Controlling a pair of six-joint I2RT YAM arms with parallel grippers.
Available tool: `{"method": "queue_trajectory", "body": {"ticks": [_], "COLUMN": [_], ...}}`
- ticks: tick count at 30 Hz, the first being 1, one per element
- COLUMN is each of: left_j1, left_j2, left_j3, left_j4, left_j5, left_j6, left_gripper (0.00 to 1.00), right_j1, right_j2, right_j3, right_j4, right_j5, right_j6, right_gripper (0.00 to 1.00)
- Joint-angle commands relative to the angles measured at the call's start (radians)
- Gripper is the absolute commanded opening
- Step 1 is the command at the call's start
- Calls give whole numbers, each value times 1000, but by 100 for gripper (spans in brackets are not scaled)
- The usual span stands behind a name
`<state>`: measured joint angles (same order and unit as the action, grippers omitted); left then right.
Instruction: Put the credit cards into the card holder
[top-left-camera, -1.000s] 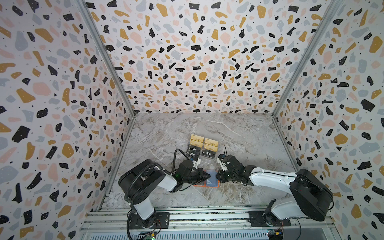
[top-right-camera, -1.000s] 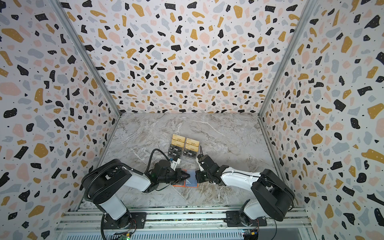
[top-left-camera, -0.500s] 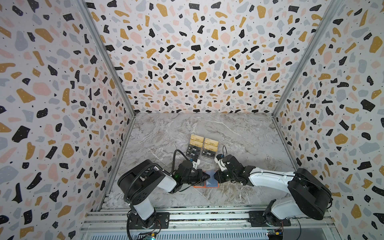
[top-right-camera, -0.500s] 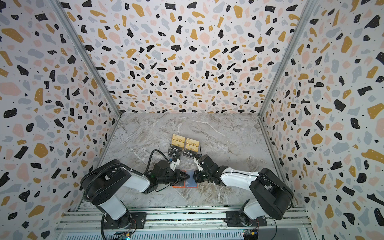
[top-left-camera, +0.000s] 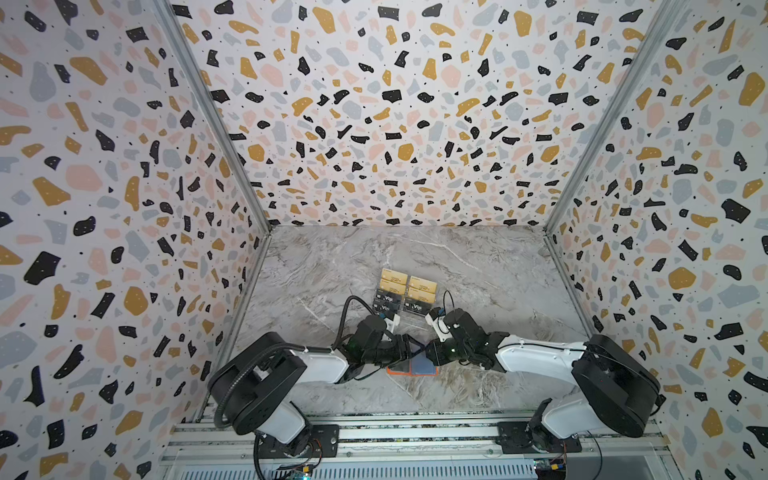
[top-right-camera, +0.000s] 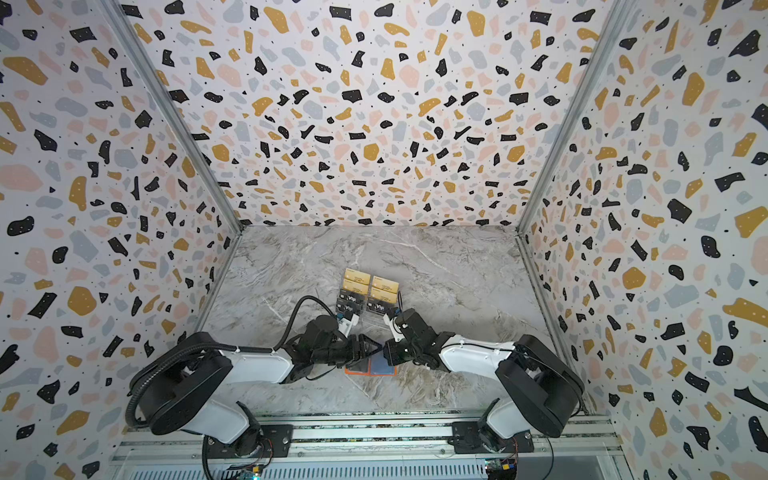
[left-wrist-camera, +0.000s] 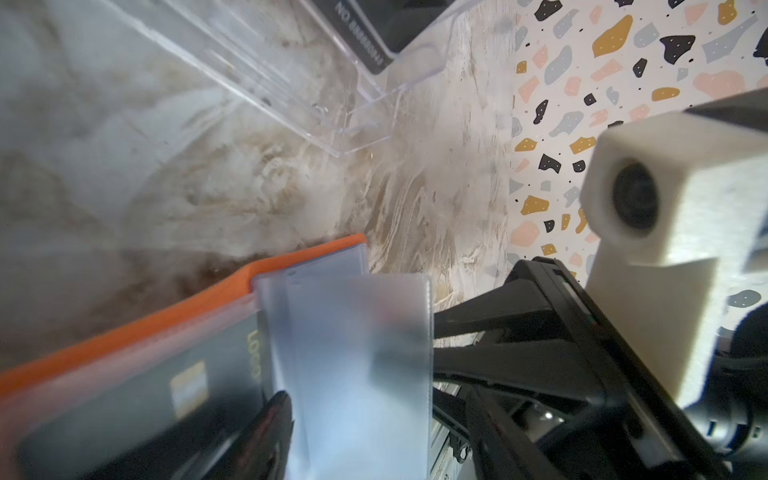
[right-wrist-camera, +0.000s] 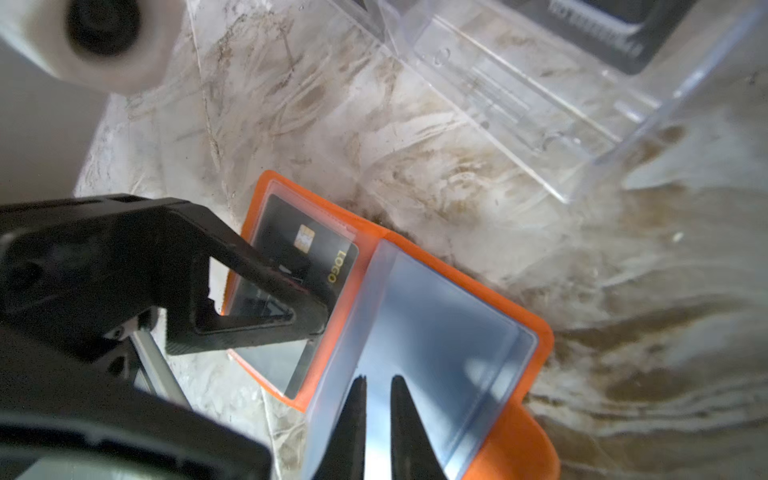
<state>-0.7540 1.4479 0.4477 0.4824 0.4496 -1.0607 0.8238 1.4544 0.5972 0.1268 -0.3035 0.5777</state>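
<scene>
Since a second ago the left tool (top-left-camera: 411, 350) has let its jaws come apart, and the right tool (right-wrist-camera: 378, 395) has edged slightly closer to it. The card holder (right-wrist-camera: 509, 440) lies where it lay, spread open on the marble tabletop (top-left-camera: 478, 270) with the two tools meeting nearly tip to tip above it in both top views.

The left tool hangs over the card holder's left page with its jaws parted, gripping nothing. In the right wrist view one of its fingers (right-wrist-camera: 270, 286) reaches across a black card (right-wrist-camera: 291, 245) with a gold chip and gold "LOGO" lettering. That card sits inside the clear pocket of the left page. Whether the finger presses on the pocket cannot be told.

The right tool is closed down on the free edge of a bluish clear sleeve (right-wrist-camera: 436, 324). The pinched leaf stands up from the card holder's middle fold, above the right page.

Just beyond the card holder, on the side away from the arm bases, a clear acrylic stand (right-wrist-camera: 519, 95) carries the other credit cards (top-left-camera: 422, 286). The gold-tan ones fill the rows farther from the card holder and the black "Vip" ones the rows nearer to it. The stand's step closest to the card holder shows only bare acrylic.
</scene>
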Motion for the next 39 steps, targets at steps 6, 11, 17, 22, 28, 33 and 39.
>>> {"method": "queue_trajectory", "body": {"ticks": [6,11,17,22,28,33,39], "left_j1": [22,68,100,102,101,95,76], "left_j2": [-224,-318,-405,-434,-390,-324,-251], "left_j3": [55,50,31,29,6,-6,16], "left_j4": [-304,-462,-543,-579,-519,-444,-391], "left_j5": [-174,-305,-366,-367,-259,-178,-139], "left_j6": [56,103,133,169,214,226,239], "left_gripper": [64,55,52,49,42,37,36], "right_j1": [35,56,82,90,95,96,75], "right_j2": [42,83,130,158,199,210,164], "right_j3": [29,62,107,132,163,195,273], "right_j4": [24,35,28,16,-16,-75,-177], "right_j5": [-31,-38,-42,-40,-43,-37,-40], "right_j6": [-20,-22,-28,-36,-56,-95,-153], "right_gripper": [14,15,15,15,15,14,14]}}
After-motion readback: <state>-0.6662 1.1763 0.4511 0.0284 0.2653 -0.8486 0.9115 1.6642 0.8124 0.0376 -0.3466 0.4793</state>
